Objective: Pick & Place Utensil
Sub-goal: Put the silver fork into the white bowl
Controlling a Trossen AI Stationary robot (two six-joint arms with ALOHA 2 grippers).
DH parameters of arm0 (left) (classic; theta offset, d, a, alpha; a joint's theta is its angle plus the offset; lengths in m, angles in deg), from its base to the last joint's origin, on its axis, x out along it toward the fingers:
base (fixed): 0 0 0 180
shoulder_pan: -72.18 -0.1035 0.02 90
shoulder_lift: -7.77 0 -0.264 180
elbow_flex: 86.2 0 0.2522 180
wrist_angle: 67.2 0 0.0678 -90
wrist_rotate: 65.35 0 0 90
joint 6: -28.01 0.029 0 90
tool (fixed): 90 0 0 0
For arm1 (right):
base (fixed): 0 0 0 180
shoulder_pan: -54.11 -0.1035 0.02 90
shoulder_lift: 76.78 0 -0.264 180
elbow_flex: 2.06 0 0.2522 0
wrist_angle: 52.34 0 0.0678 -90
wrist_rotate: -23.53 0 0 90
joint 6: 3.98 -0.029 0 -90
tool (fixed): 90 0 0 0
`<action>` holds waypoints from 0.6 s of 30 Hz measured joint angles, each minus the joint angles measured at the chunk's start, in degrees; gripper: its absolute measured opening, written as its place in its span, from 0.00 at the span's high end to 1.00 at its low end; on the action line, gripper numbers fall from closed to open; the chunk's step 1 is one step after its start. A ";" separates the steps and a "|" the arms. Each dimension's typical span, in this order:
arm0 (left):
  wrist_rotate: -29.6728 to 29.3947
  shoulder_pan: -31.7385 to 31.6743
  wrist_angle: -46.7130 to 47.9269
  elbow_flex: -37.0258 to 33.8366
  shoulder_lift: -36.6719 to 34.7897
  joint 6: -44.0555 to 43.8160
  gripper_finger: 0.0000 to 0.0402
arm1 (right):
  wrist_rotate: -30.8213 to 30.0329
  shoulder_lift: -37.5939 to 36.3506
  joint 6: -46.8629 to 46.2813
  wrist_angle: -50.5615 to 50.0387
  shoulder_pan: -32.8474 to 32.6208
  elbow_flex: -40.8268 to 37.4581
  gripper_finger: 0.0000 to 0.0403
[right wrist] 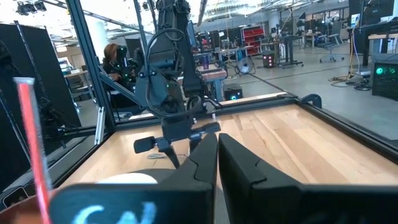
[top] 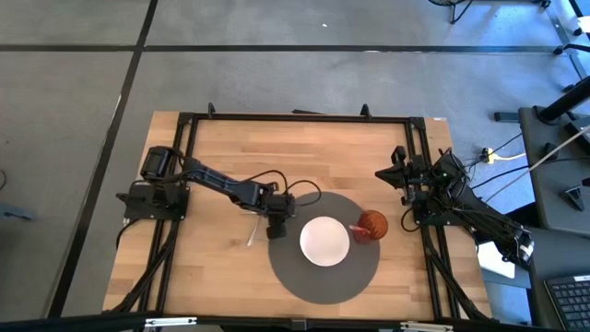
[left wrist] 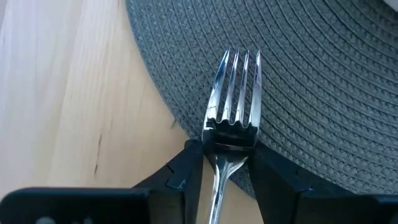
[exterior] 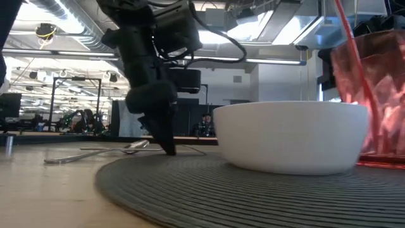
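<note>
A silver fork (left wrist: 233, 93) lies between my left gripper's part-open fingers, its tines pointing away from the wrist over the left edge of a round grey woven placemat (left wrist: 323, 81). In the high view that gripper (top: 278, 229) stands at the mat's left rim (top: 277, 263), pointing steeply down. In the low view its fingertips (exterior: 168, 147) reach down to the mat's edge. A white bowl (top: 324, 242) sits in the middle of the mat. My right gripper (right wrist: 217, 138) is shut on nothing, parked level by the table's right edge (top: 404, 175). My left gripper straddles the fork at the base of its head (left wrist: 231, 138), where the tines join the neck, one finger (left wrist: 186, 171) on each side. The fingers come steeply from above and lie along the fork, whose handle runs back between them. Whether the tines touch the mat I cannot tell.
Another silver utensil (top: 251, 235) lies on the bare wood just left of the mat, low and flat in the low view (exterior: 95, 154). A red translucent cup with a straw (top: 371, 224) stands on the mat's right side. A black frame (top: 304, 117) borders the table.
</note>
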State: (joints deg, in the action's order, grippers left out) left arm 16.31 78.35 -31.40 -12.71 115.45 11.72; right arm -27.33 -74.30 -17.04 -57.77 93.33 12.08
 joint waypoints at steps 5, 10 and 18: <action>0.40 -0.13 -0.92 0.56 0.00 0.73 0.75 | -0.19 0.00 0.04 0.09 0.00 0.00 0.96; 0.55 -0.13 2.86 2.16 -1.13 1.36 0.84 | -0.44 0.02 0.04 0.14 -0.02 0.00 0.96; 0.47 0.15 3.68 2.43 -1.79 2.09 0.98 | -0.03 0.00 0.24 -0.09 -0.02 0.00 0.96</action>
State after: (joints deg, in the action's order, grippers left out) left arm 16.77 78.51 -27.72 -10.29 113.65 13.81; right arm -27.36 -74.30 -16.80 -57.86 93.31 12.08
